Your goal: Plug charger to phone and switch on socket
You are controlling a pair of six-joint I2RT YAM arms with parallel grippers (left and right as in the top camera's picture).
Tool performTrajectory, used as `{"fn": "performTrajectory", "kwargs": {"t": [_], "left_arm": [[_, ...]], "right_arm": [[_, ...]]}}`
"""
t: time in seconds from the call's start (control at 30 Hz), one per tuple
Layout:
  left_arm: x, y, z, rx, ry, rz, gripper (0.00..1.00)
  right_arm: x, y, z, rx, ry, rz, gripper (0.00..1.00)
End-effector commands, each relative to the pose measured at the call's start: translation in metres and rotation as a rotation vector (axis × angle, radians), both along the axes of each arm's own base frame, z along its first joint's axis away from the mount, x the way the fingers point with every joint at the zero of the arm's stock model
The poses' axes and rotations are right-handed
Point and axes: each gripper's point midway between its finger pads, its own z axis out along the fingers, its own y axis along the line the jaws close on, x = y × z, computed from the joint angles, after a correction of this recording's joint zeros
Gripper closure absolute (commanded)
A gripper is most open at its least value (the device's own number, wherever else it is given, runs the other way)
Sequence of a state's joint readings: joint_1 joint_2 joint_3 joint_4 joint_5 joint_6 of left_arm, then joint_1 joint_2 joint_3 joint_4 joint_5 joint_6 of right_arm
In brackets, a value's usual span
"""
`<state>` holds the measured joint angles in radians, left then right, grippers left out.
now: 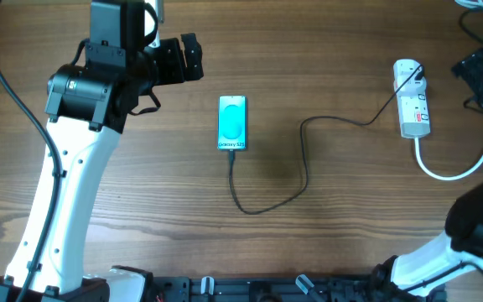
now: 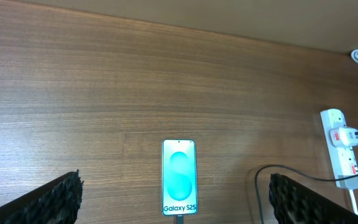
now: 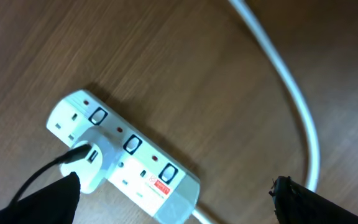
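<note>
Phone (image 1: 232, 123): flat at table (image 1: 350, 50) centre, long axis near–far, "Galaxy" end toward robot base. Charger (image 1: 304, 159) tip meets that near edge; cable loops right to plug in far outlet of socket (image 1: 412, 99). Socket axis near–far, white cord (image 1: 451, 172) leaving near end. Left gripper (image 1: 194, 57) spread wide, empty, far-left of phone. Right gripper (image 1: 475, 82) spread wide, empty, beside socket. Nothing between them.

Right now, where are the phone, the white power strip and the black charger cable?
phone (image 1: 232, 122), overhead view, middle of its lit screen.
white power strip (image 3: 127, 157), right wrist view, top face beside the middle switch.
charger cable (image 1: 306, 164), overhead view, upright stretch right of the phone.
</note>
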<state>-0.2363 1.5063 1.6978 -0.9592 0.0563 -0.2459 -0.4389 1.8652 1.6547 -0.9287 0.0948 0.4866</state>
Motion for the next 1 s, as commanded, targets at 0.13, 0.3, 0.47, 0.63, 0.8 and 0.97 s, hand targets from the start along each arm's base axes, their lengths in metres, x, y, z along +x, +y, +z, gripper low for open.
{"fn": "performTrajectory", "kwargs": {"t": [0.13, 0.3, 0.47, 0.63, 0.8, 0.97], "left_arm": [[0.001, 0.004, -0.005, 0.01, 0.009, 0.014, 0.0], [0.001, 0.004, -0.005, 0.01, 0.009, 0.014, 0.0], [0.001, 0.004, -0.005, 0.01, 0.009, 0.014, 0.0], [0.001, 0.004, -0.005, 0.01, 0.009, 0.014, 0.0], [0.001, 0.004, -0.005, 0.01, 0.009, 0.014, 0.0], [0.001, 0.004, -0.005, 0.01, 0.009, 0.014, 0.0]], "right_arm": [[0.01, 0.01, -0.077, 0.108, 0.123, 0.111, 0.0], [0.011, 0.01, -0.11, 0.135, 0.171, 0.11, 0.0], [0.014, 0.01, -0.122, 0.146, 0.175, 0.111, 0.0], [0.016, 0.008, -0.127, 0.141, 0.167, 0.11, 0.0], [0.014, 0.009, -0.137, 0.138, 0.163, 0.116, 0.0], [0.012, 0.011, -0.146, 0.133, 0.166, 0.134, 0.0]]}}
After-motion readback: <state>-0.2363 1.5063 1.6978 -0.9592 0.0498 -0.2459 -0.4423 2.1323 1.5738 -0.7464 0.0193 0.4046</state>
